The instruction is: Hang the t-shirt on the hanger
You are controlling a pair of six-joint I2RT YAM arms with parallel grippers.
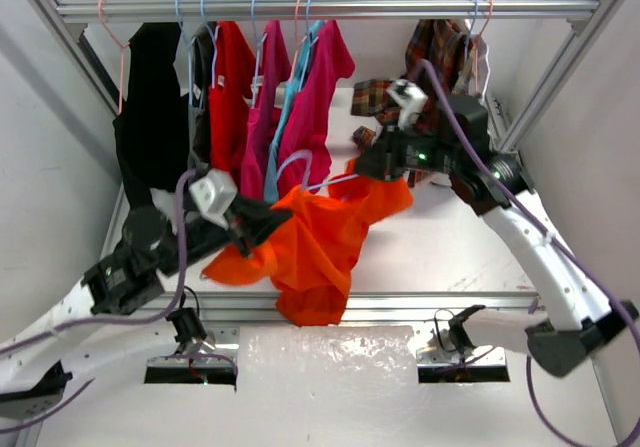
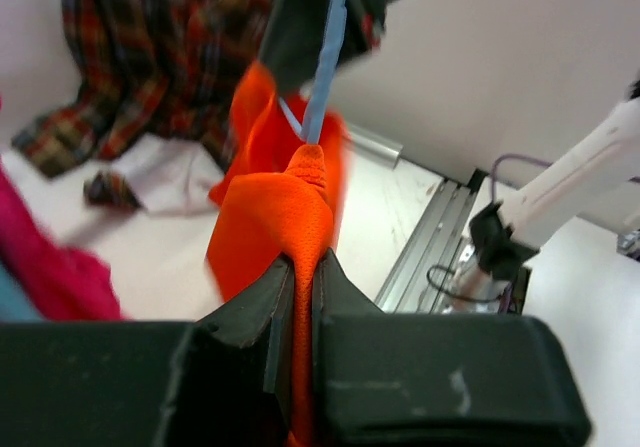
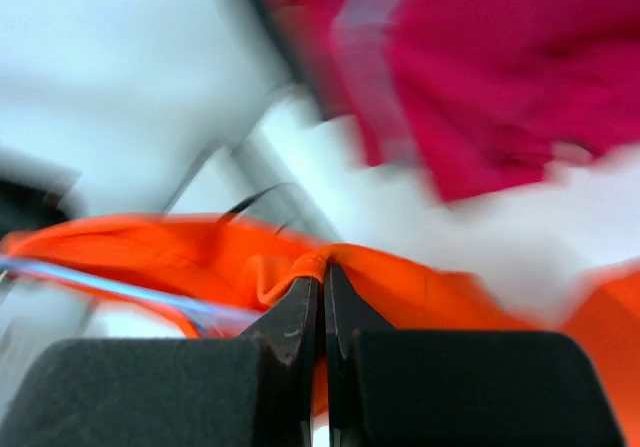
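The bright orange t-shirt (image 1: 322,235) hangs bunched between my two grippers above the white table. My left gripper (image 1: 266,225) is shut on a fold at its left side; in the left wrist view the cloth (image 2: 280,207) is pinched between the jaws (image 2: 303,259). My right gripper (image 1: 376,163) is shut on a hem at its upper right, shown in the right wrist view (image 3: 322,267). The pale blue hanger (image 1: 330,180) runs along the shirt's top edge. It shows as a blue bar (image 2: 326,57) rising out of the cloth and as a blurred streak (image 3: 120,289).
A metal rail (image 1: 330,8) at the back carries a black garment (image 1: 150,107), a red shirt (image 1: 228,92), magenta-pink shirts (image 1: 312,102) and a plaid shirt (image 1: 440,52) on thin hangers. Metal frame posts (image 1: 560,77) stand at both sides.
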